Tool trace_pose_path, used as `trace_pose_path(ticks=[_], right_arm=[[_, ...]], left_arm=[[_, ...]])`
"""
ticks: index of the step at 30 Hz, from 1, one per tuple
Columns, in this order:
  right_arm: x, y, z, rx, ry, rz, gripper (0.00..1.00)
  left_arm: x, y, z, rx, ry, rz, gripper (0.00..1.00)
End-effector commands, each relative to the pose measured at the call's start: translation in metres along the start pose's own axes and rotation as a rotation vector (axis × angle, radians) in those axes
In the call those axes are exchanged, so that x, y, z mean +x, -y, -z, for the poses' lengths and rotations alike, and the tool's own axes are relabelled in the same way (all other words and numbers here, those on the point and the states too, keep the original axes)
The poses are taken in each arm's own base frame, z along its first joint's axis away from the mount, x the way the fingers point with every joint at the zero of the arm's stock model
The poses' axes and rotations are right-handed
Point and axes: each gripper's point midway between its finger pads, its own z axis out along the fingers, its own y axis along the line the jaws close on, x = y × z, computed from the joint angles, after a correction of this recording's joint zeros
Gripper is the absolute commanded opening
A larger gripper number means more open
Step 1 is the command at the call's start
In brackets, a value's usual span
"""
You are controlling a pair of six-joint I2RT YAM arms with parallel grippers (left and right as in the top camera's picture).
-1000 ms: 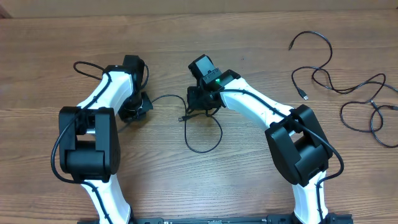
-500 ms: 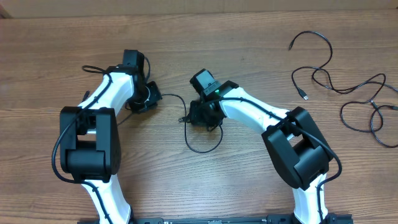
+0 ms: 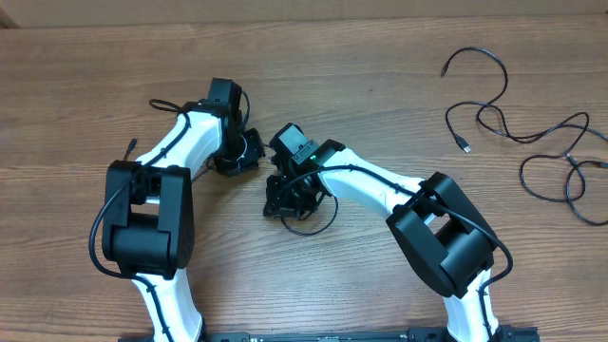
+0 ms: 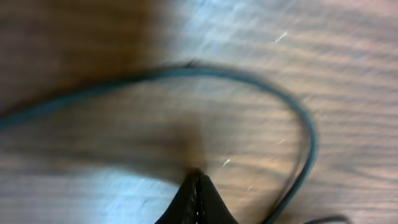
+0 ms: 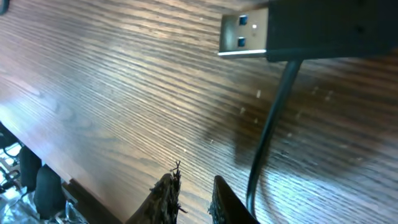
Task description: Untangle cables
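A short black cable lies between my two grippers, its small loop (image 3: 321,224) showing just below the right gripper. My left gripper (image 3: 249,152) is shut; in the left wrist view its closed tips (image 4: 196,180) rest near the wood, and the cable (image 4: 249,78) arcs past in front of them, not between them. My right gripper (image 3: 280,199) is slightly open and empty (image 5: 193,190). The cable's USB plug (image 5: 245,31) lies ahead of it, and its cord (image 5: 273,124) runs down just right of the right finger. Two more thin black cables (image 3: 494,104) (image 3: 568,176) lie loose at the far right.
The wooden table (image 3: 380,57) carries everything. Both arms' white links and black bases stand on either side of the near middle. The two grippers are close together at the centre. The table's edge (image 5: 37,168) shows at the lower left of the right wrist view.
The left gripper has moved right and slightly up, towards the right gripper. The right gripper has moved left and down. The cable's loop between them is now partly hidden by the right gripper.
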Motion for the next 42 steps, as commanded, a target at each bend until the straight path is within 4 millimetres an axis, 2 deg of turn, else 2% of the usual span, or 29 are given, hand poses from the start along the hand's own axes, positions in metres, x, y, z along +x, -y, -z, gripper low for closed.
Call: trace_pose_path(ticks=[1,4,6,7,8,10,12,14,15,17,19,22,24,26,27,28,32,33,38,42], right_arm=[[-0.026,-0.025,0.031,-0.064,0.084,0.143,0.18],[-0.050,-0.027,0.048,-0.043,0.172,0.253,0.18],[-0.067,-0.023,0.052,0.011,0.248,0.359,0.19],[-0.083,-0.016,0.056,0.090,0.322,0.445,0.19],[-0.093,-0.015,0.059,0.130,0.365,0.503,0.19],[-0.114,-0.021,0.069,0.200,0.468,0.671,0.16],[-0.127,-0.027,0.075,0.233,0.527,0.772,0.15],[-0.139,-0.031,0.078,0.266,0.580,0.851,0.16],[-0.142,-0.032,0.079,0.269,0.592,0.863,0.16],[-0.146,-0.032,0.075,0.269,0.603,0.877,0.24],[-0.149,-0.030,0.069,0.269,0.601,0.876,0.27],[-0.150,-0.022,0.056,0.273,0.579,0.876,0.31],[-0.148,-0.017,0.045,0.271,0.546,0.910,0.31],[-0.145,-0.006,0.028,0.284,0.496,0.967,0.32],[-0.145,-0.002,0.024,0.291,0.483,0.980,0.32],[-0.144,0.002,0.019,0.298,0.466,0.991,0.32],[-0.141,0.017,0.003,0.319,0.412,1.012,0.34],[-0.140,0.019,0.001,0.325,0.405,1.013,0.31],[-0.140,0.033,-0.004,0.365,0.382,0.997,0.05],[-0.145,0.047,0.006,0.468,0.386,0.968,0.04]], left_arm=[[-0.011,-0.010,0.009,-0.031,-0.020,-0.030,0.04],[-0.020,-0.011,0.037,-0.039,-0.029,-0.015,0.04],[-0.025,-0.014,0.054,-0.048,-0.033,0.008,0.04],[-0.025,-0.020,0.066,-0.057,-0.050,0.033,0.06],[-0.024,-0.024,0.071,-0.062,-0.060,0.047,0.09],[-0.021,-0.047,0.077,-0.123,-0.079,0.089,0.12],[-0.019,-0.066,0.080,-0.181,-0.089,0.114,0.21],[-0.012,-0.077,0.083,-0.205,-0.119,0.133,0.20],[-0.011,-0.079,0.083,-0.208,-0.127,0.131,0.20],[-0.007,-0.085,0.083,-0.230,-0.140,0.125,0.18],[-0.005,-0.090,0.083,-0.257,-0.144,0.124,0.39],[-0.003,-0.091,0.083,-0.264,-0.153,0.123,0.50],[-0.003,-0.091,0.082,-0.264,-0.153,0.123,0.63],[-0.003,-0.091,0.082,-0.264,-0.153,0.123,0.70],[-0.003,-0.091,0.082,-0.264,-0.153,0.123,0.78],[-0.003,-0.091,0.082,-0.264,-0.153,0.123,0.99],[-0.007,-0.090,0.082,-0.258,-0.137,0.121,1.00],[-0.009,-0.089,0.081,-0.256,-0.128,0.121,1.00],[-0.028,-0.085,0.078,-0.231,-0.053,0.108,1.00],[-0.044,-0.080,0.076,-0.208,0.013,0.097,1.00]])
